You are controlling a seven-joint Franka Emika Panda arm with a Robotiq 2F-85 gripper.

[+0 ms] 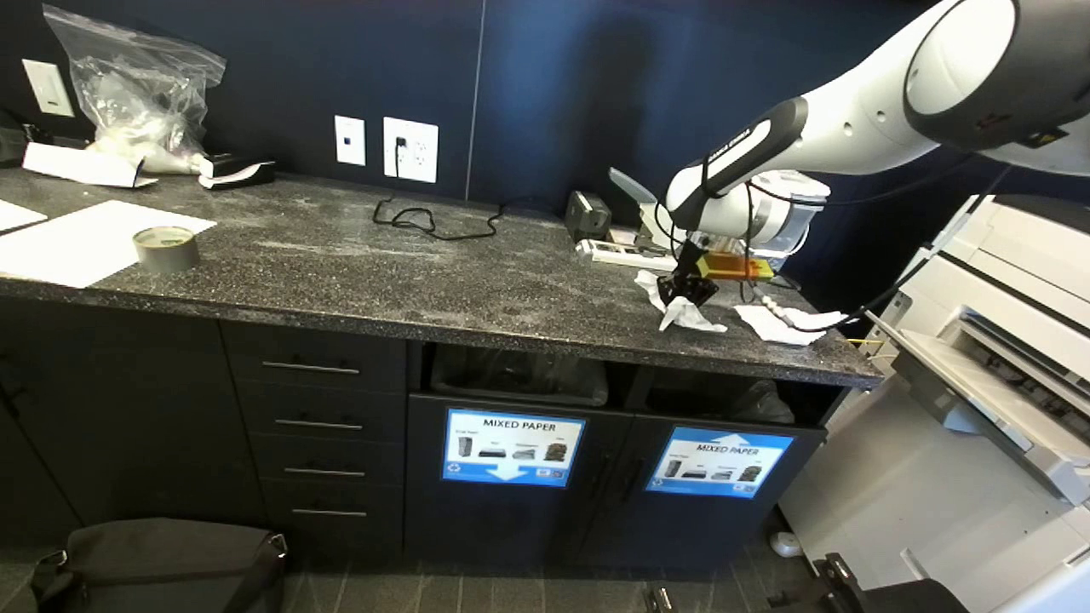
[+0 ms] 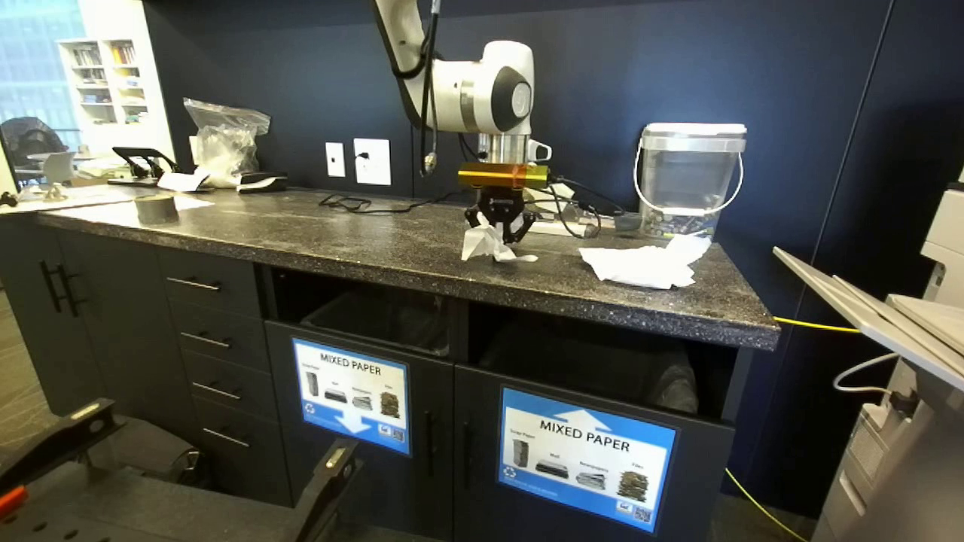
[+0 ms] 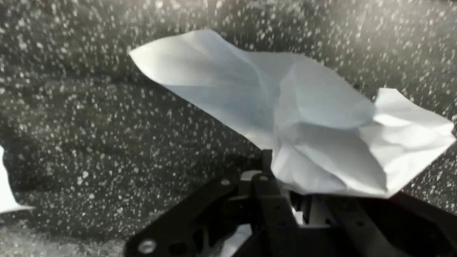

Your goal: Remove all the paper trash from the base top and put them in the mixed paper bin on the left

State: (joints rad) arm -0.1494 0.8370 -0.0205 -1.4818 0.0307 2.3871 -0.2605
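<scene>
My gripper (image 2: 507, 235) is down at the base top (image 2: 331, 229), shut on a crumpled white paper scrap (image 2: 482, 242). In the wrist view this paper (image 3: 314, 110) spreads beyond the fingers and hides the right fingertip. Its folds touch or hang just over the stone; I cannot tell which. More paper trash, a creased white piece (image 2: 640, 265), lies toward the counter's right end; an exterior view also shows this piece (image 1: 782, 325). Under the counter, the left mixed paper bin (image 1: 519, 392) stands behind an opening above its blue sign (image 1: 513, 447).
Toward the wall stand a clear bucket (image 2: 685, 181) and a small dark device (image 1: 588, 215). A black cable (image 1: 426, 220) trails along the counter. Farther left are a tape roll (image 1: 166, 249), large flat sheets (image 1: 102, 238) and a plastic bag (image 1: 140, 102). A printer (image 1: 1005, 358) flanks the right end.
</scene>
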